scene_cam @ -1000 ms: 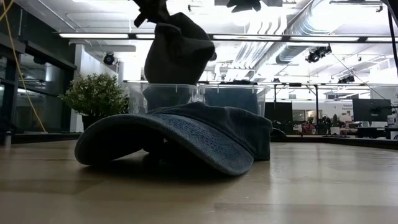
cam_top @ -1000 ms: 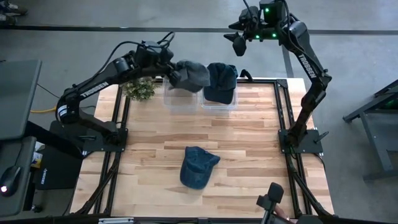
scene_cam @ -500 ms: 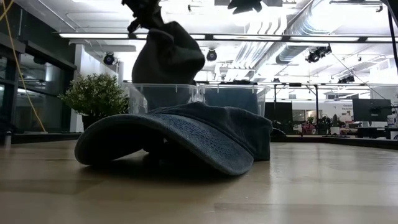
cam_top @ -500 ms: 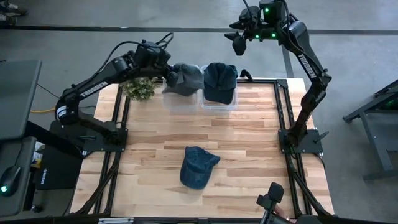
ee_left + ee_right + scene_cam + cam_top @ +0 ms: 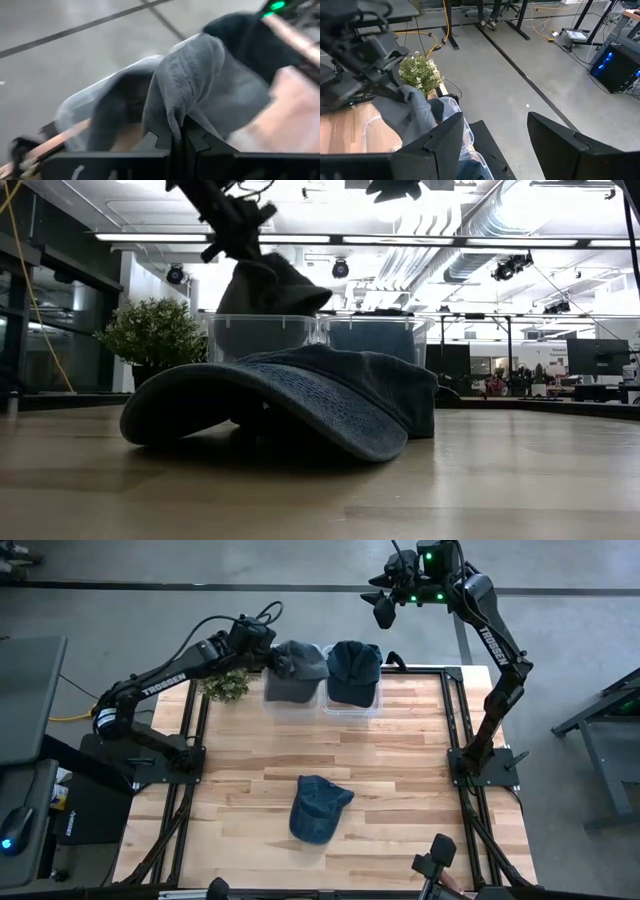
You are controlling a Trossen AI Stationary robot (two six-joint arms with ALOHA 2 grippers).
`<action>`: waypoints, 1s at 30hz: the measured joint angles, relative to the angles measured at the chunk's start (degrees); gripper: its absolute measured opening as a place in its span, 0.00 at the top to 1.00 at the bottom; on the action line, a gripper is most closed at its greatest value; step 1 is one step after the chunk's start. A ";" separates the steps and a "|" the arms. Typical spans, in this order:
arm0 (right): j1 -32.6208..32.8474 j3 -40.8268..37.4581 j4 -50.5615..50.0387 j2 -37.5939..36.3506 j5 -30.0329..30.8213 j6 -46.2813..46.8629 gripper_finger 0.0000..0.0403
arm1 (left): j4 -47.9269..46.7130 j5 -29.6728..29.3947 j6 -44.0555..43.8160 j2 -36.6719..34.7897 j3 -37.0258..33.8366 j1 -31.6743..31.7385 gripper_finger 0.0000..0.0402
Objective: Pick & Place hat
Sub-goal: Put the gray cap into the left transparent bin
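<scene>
A grey hat hangs from my left gripper over the left of two clear bins at the table's far edge. In the low view the grey hat reaches down to the rim of that bin. A dark blue hat lies in the right bin. A blue denim cap rests brim-down on the table's near middle. My right gripper waits open, raised beyond the far edge. My left gripper is shut on a bunched fold of the grey hat's fabric, pinched between its two fingers. It comes at it slanting down from the table's left. The hat hangs slack below the fingers, its lower part at the left bin's rim.
A small potted plant stands at the far left corner, beside the left bin and under my left arm. The wooden table has bare board around the denim cap. Frame rails run along both sides.
My left gripper has gone down and a little toward the table's left, still shut on the grey hat. The hat already hung to about the left bin's rim; now it has come down a little further, still hanging over the bin.
</scene>
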 joint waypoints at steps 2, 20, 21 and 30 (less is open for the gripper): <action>0.00 0.00 0.00 0.00 -0.13 0.00 0.47 | 0.30 -2.25 0.53 0.04 -1.48 0.07 1.00; 2.84 -1.58 3.28 0.85 -0.21 -0.51 0.48 | 5.18 -11.70 5.93 3.67 -7.58 -0.11 0.99; 2.76 -1.62 2.96 0.90 -0.18 -0.64 0.48 | 5.18 -11.56 6.55 4.17 -7.58 -0.11 0.99; 1.85 -1.62 2.83 1.14 0.87 -2.68 0.47 | 7.27 -11.78 9.52 5.38 -7.58 -0.11 0.85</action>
